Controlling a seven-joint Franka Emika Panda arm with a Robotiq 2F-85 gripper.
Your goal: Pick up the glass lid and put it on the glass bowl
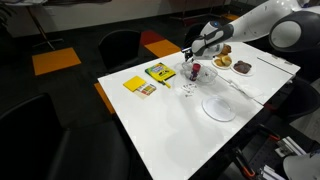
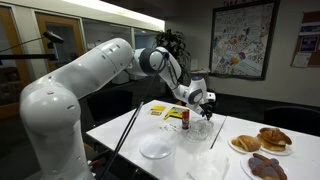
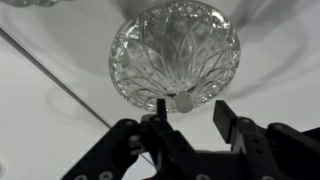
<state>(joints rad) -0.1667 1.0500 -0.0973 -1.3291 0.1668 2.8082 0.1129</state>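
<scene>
In the wrist view a clear cut-glass piece with a leaf pattern (image 3: 175, 50) fills the top; I cannot tell whether it is the glass bowl alone or the bowl with the glass lid on it. A small round knob (image 3: 184, 101) shows at its near edge, just by one fingertip. My gripper (image 3: 190, 112) is open and hovers directly over this edge, holding nothing. In both exterior views the gripper (image 1: 194, 63) (image 2: 202, 104) hangs above the small glass vessel (image 2: 201, 127) on the white table (image 1: 180, 120).
A pale round disc (image 1: 218, 108) (image 2: 155, 148) lies on the table near the glass. A small red bottle (image 2: 185, 120) stands beside the gripper. Yellow packets (image 1: 150, 76) lie at one end, and plates of pastries (image 2: 258, 140) at the other.
</scene>
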